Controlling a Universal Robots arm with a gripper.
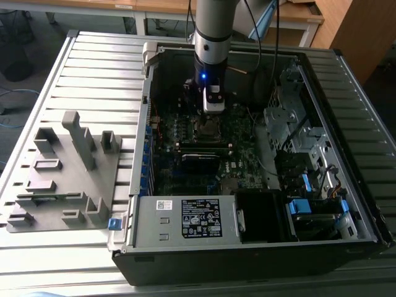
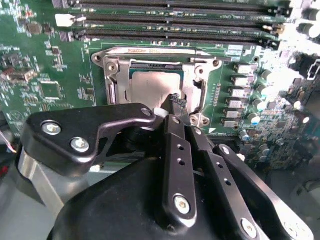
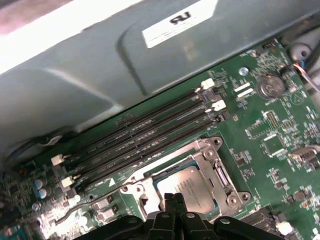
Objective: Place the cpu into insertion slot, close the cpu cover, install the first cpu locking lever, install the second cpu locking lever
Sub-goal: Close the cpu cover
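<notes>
The arm is down inside the computer case [image 1: 247, 263], and the gripper [image 2: 176, 102] has its fingers drawn together, tips meeting right at the edge of the cpu [image 2: 152, 87]; I can't make out anything pinched between them. The cpu lies flat in the insertion slot [image 2: 192, 95], dull metal face up, just beside the long memory slots [image 2: 175, 22] on the green board [image 2: 45, 60]. The cpu cover [image 2: 150, 64] looks folded down around it, framing the chip, though I can't tell whether it's latched. I'd call that chip light and rigid but delicate: a thing to take by its side edges, never scraped across the face. The cover is thin, springy sheet metal, best pushed at its free edge. In the first wrist view the closed tips [image 3: 172, 199] hover low over the chip's near edge.
</notes>
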